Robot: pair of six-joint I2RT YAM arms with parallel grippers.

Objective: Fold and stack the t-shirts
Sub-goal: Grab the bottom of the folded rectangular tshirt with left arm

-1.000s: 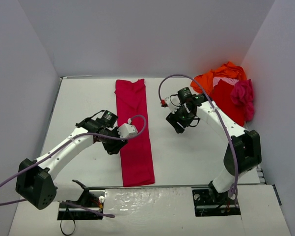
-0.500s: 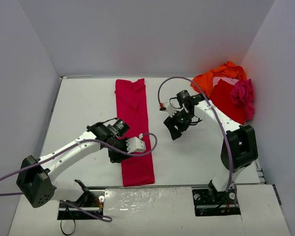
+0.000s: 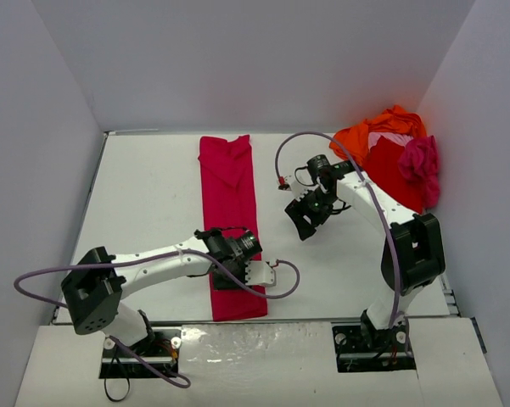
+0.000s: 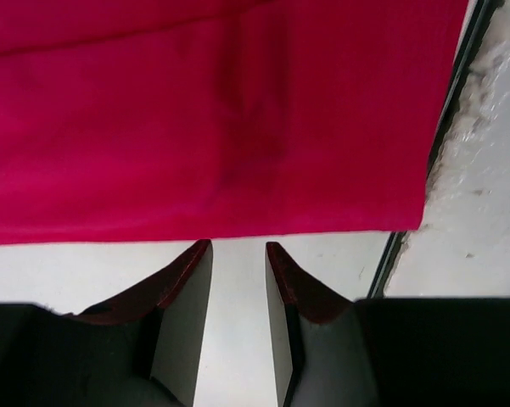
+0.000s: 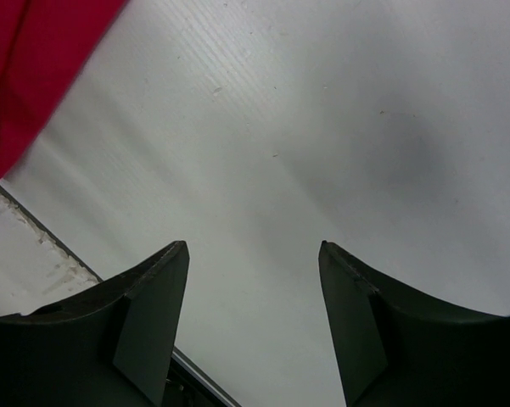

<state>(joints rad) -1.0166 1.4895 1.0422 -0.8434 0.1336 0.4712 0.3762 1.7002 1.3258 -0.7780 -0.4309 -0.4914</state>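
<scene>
Nearest, by the near edge of the table (image 3: pixel 153 186): left gripper (image 4: pixel 238 246), low over the near end of the crimson shirt (image 3: pixel 231 191). Jaws nearly together, only a slim gap between them, nothing in it. Fingers (image 4: pixel 185 292) dark, tinged red at the tips. From the wrist, tips seen against bare white just beside the shirt's long edge, close to its near corner; touching cloth or table, cannot tell. Past that corner, a dark seam and then the rough white board (image 4: pixel 484 195).

The shirt itself: crimson pink-red, folded into a long narrow strip, flat on the table, left of centre, running from the near edge straight toward the far wall. Near half smooth, with straight sides and a square end; one faint crease across it in the wrist view. Far end lumpier, with a folded flap and soft wrinkles.

Farther out, right of the strip: right gripper (image 5: pixel 255 246), jaws spread wide, empty, above bare table, well apart from the strip.

Farthest, heaped in the far right corner: pile (image 3: pixel 390 161) of unfolded shirts. Orange shirt (image 3: pixel 356 136) at the far left of the heap, a sliver of pink shirt (image 3: pixel 389 138) showing within it, red shirt (image 3: pixel 390 178) spread in front, magenta shirt (image 3: pixel 420 165) bunched at the right. All crumpled, overlapping, touching.
</scene>
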